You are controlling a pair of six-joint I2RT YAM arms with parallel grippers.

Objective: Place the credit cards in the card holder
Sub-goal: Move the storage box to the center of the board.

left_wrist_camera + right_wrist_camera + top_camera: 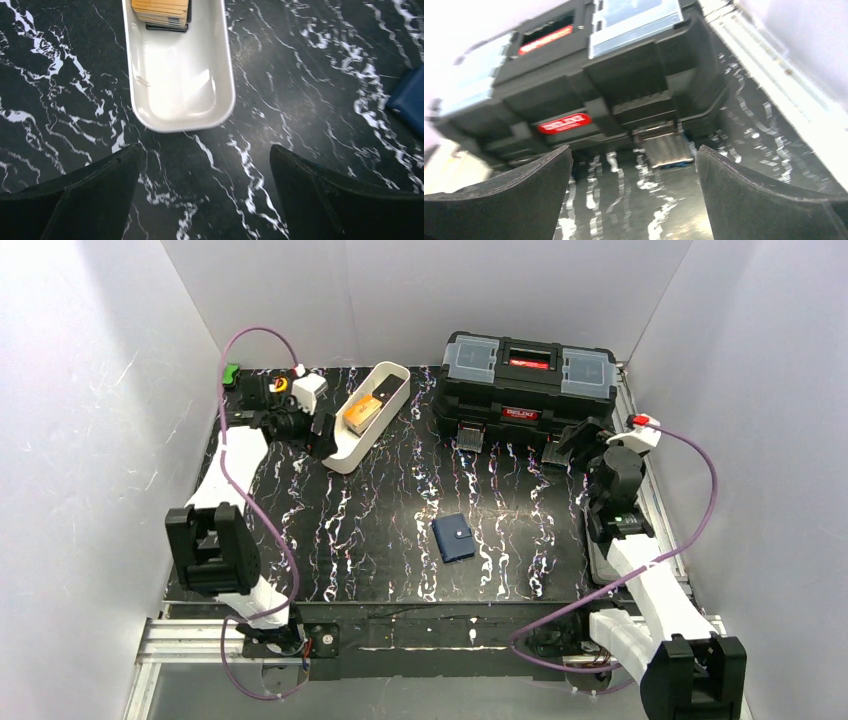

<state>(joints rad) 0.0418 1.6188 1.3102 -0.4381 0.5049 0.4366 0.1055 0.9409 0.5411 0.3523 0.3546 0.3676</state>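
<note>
Black shot through with white marble veining on the table (380,530). Orange-yellow on the top of the cards (160,6), dark beneath, against the glossy white of the tray (180,95). Navy blue for the wallet (454,538); black for the toolbox (480,400), with grey see-through lid panels and red labels.

Light falls bright and even from overhead. My right wrist view is smeared with blur: the toolbox (574,75) streaky, glare on the glossy counter (644,215) just before it, washed-out white behind it, my right pincer (633,152) soft-edged. My left wrist view is sharper.
</note>
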